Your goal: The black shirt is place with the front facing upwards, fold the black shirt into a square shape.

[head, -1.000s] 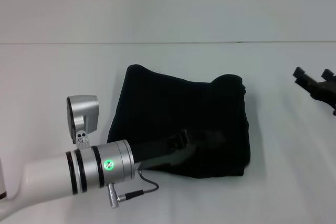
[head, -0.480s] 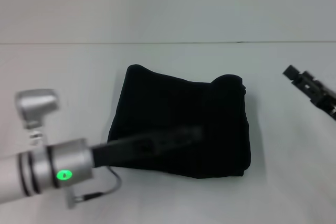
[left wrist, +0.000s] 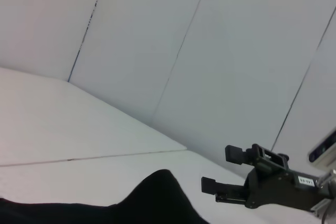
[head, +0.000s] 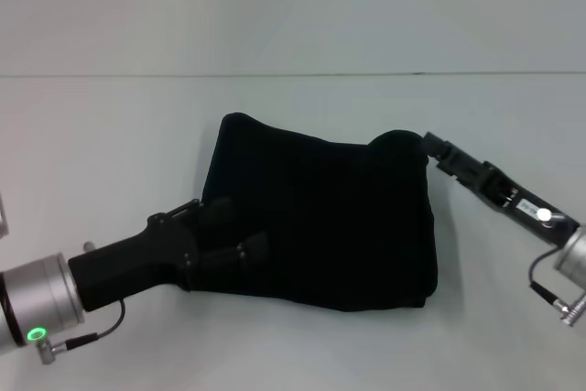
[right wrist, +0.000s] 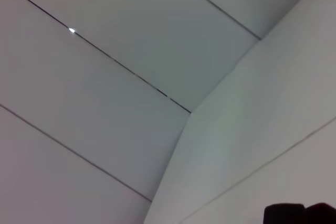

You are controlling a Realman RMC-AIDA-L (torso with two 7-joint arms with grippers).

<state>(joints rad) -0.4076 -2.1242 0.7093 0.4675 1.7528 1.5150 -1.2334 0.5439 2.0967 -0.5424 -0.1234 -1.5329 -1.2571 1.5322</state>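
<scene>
Shirt (head: 320, 217) folded into a black block, centre frame on the white table (head: 110, 144). Left gripper (head: 233, 235), fingers spread, lies at its lower-left edge. Right gripper (head: 432, 146), jaws parted and empty, meets the upper-right corner, seemingly to square the fold.

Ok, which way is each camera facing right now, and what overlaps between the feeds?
Head view: looks forward and down at the table, showing the black shirt folded into a rough square, the left gripper at its near left edge and the right gripper at its far right corner.
Left wrist view: low by the cloth, facing across to the wall; shows the right gripper, open.
Right wrist view: angled up at the wall panels; a dark shape at the edge, unclear what.
Shared: head and left wrist both show the shirt and right gripper.
</scene>
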